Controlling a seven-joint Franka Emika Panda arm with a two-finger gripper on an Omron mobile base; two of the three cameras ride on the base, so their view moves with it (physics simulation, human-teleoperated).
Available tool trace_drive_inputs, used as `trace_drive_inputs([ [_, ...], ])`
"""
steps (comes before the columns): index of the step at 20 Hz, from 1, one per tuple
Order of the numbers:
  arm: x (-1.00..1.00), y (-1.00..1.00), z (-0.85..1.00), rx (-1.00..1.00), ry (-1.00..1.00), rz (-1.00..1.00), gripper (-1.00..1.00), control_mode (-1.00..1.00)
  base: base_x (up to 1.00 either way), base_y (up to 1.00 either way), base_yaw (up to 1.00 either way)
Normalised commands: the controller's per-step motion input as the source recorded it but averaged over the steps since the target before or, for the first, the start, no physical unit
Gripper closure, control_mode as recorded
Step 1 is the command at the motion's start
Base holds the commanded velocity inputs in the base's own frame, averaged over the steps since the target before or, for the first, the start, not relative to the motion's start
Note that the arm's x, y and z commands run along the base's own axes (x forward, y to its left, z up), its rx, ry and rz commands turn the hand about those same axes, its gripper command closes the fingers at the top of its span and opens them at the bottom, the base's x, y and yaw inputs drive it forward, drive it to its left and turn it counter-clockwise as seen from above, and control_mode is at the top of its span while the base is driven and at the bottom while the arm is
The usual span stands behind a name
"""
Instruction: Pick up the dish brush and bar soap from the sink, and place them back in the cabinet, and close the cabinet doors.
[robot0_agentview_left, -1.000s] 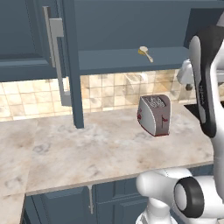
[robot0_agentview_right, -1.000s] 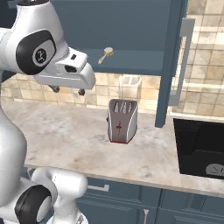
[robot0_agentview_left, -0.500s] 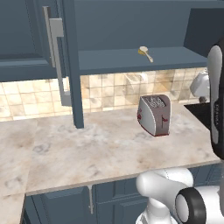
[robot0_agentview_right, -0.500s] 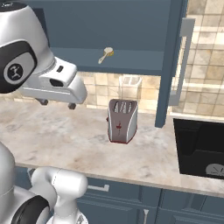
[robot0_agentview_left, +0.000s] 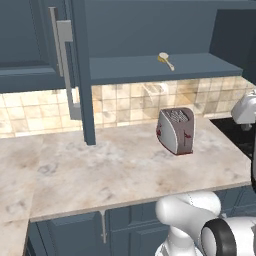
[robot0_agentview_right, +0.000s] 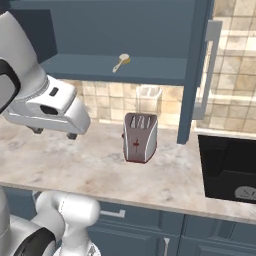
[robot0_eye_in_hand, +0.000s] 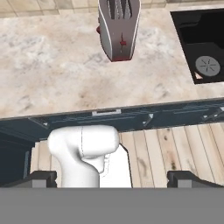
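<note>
Change: the arm has pulled back and down from the cabinet (robot0_agentview_left: 150, 30). In the right base view the hand (robot0_agentview_right: 47, 106) sits lower and further left than half a second ago, and in the left base view most of the arm has gone off the right edge. The brush (robot0_agentview_left: 165, 60) stays on the shelf (robot0_agentview_left: 200, 67), lying free with nothing touching it. The fingers (robot0_eye_in_hand: 41, 178) are spread wide and hold nothing.

Meaning for the task: the brush part looks done. The soap and both doors are left, so this reads as a retreat before going to the sink (robot0_agentview_right: 227, 170).

View differences:
- The left base view shows the left door (robot0_agentview_left: 30, 45) swung open with its bar handle (robot0_agentview_left: 62, 70).
- The right base view shows the right door (robot0_agentview_right: 192, 75) edge-on, plus part of the black sink with the drain (robot0_agentview_right: 245, 192).
- The hand view looks down over the desk (robot0_eye_in_hand: 52, 65), the toaster (robot0_eye_in_hand: 119, 28) and the floor (robot0_eye_in_hand: 175, 148).
- The hand view also shows a small reddish sliver at the sink's lower left, beside the drain. It may be the soap, but it is too small to tell.
- The toaster stands on the desk between the open doors, well apart from the sink.
</note>
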Motion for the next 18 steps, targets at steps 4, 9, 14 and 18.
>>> trace_drive_inputs([
  [4,0.0,0.0,0.0,0.0,0.0,0.0,-1.0,1.0,-0.3,-0.05,0.0],
  [9,0.0,0.0,0.0,0.0,0.0,0.0,-1.0,1.0,-0.44,-0.17,0.0],
  [14,0.0,0.0,0.0,0.0,0.0,0.0,-1.0,1.0,-0.61,-0.41,0.0],
  [18,0.0,0.0,0.0,0.0,0.0,0.0,-1.0,1.0,-0.59,-0.57,0.0],
])
